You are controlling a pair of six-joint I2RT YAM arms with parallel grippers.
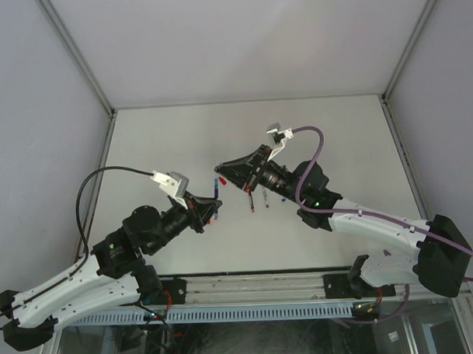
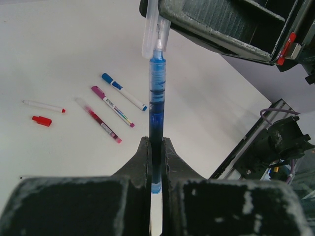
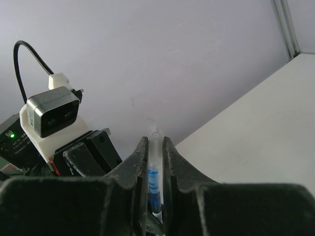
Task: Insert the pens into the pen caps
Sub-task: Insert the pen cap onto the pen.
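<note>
Pen-capping above white desk: left tool clamped slim blue-ink pen; right tool clamped clear plastic cap over its tip.

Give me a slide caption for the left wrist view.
Left fingers grip a blue pen, its tip inside a clear cap; four pens and a red cap lie on the table.

A blue pen is held upright above the table, its tip entering a clear cap. Below lie four pens: blue-ended pen, magenta pen, pink pen, white pen — a red cap just beside the last.
</note>
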